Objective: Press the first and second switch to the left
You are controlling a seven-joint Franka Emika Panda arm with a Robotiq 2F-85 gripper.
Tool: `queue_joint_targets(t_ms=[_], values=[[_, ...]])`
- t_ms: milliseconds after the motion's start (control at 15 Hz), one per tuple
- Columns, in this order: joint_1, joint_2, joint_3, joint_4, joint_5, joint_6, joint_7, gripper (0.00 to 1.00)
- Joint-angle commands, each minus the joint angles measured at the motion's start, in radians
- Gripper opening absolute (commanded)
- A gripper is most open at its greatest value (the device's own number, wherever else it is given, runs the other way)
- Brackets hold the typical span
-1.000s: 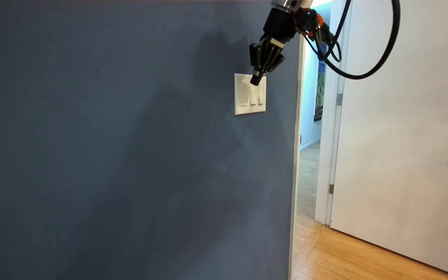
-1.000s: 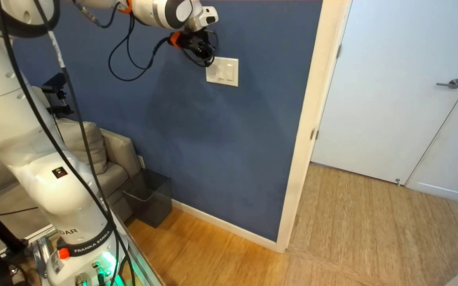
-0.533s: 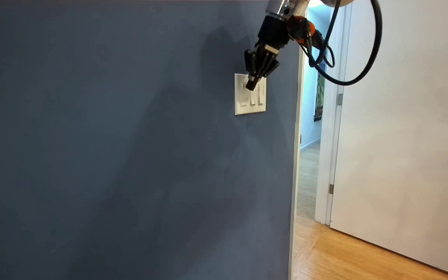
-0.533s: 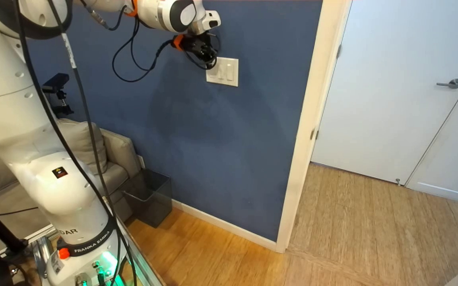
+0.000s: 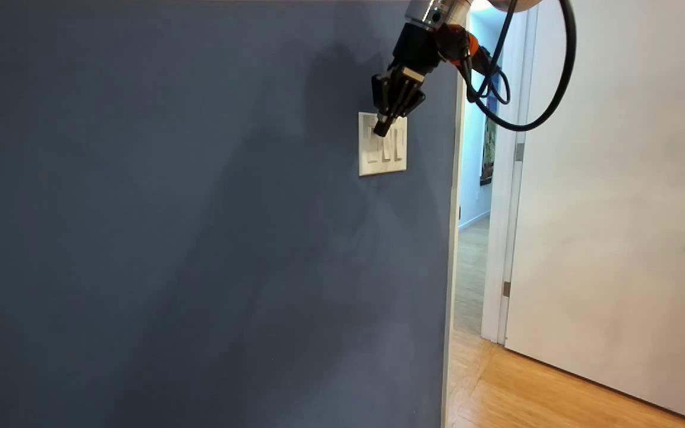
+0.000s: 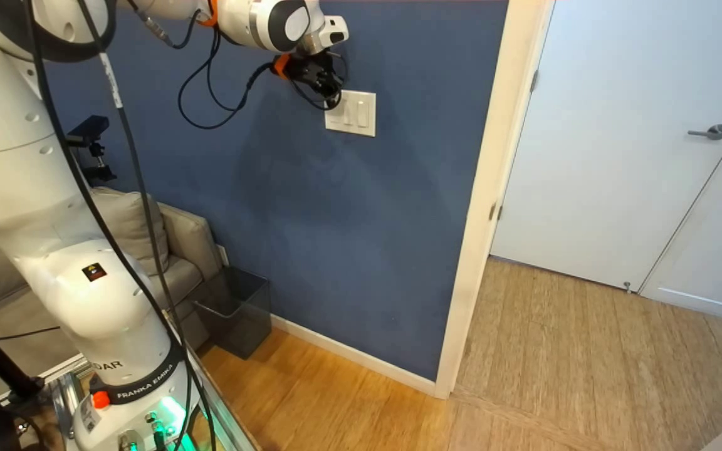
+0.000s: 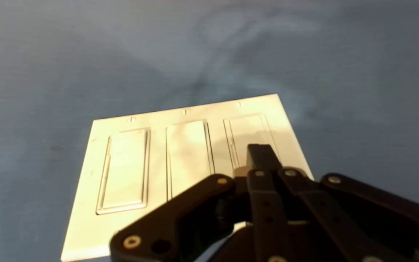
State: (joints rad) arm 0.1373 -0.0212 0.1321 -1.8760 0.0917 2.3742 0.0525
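Observation:
A cream-white wall plate [image 5: 382,170] holds three flat paddle switches side by side; it also shows in an exterior view [image 6: 351,131] and the wrist view [image 7: 82,225]. The first switch [image 5: 372,150] is leftmost in both exterior views, and the second switch [image 5: 386,148] is in the middle. In the wrist view the order looks reversed: first switch [image 7: 247,131] at right, second switch [image 7: 189,156] in the middle. My gripper [image 7: 263,154] is shut and empty, its fingertips over the first switch. They hide its near part; I cannot tell whether they touch it.
The plate sits on a dark blue wall [image 6: 336,250]. A pale door frame [image 6: 480,200] and white door [image 6: 612,125] stand to the right. A grey sofa [image 6: 179,250] and dark bin [image 6: 235,313] are below. Loose black cables [image 6: 210,125] hang from my arm.
Over the last second my shut gripper has moved lower over the plate, to the left in an exterior view. In the last half second it has shifted only slightly. The plate has not moved.

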Motion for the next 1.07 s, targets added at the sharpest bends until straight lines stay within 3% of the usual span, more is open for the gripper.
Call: queue_joint_targets(t_ms=[0, 267, 733, 1000], values=[[0.001, 0.018, 0.003, 0.018, 0.016, 0.035, 0.019, 0.0], [0.001, 0.023, 0.005, 0.015, -0.009, 0.062, 0.05, 0.0], [-0.004, 0.018, 0.0, 0.027, -0.025, -0.117, 0.075, 0.0], [-0.012, 0.023, -0.006, 0.019, -0.121, -0.11, 0.158, 0.0]])
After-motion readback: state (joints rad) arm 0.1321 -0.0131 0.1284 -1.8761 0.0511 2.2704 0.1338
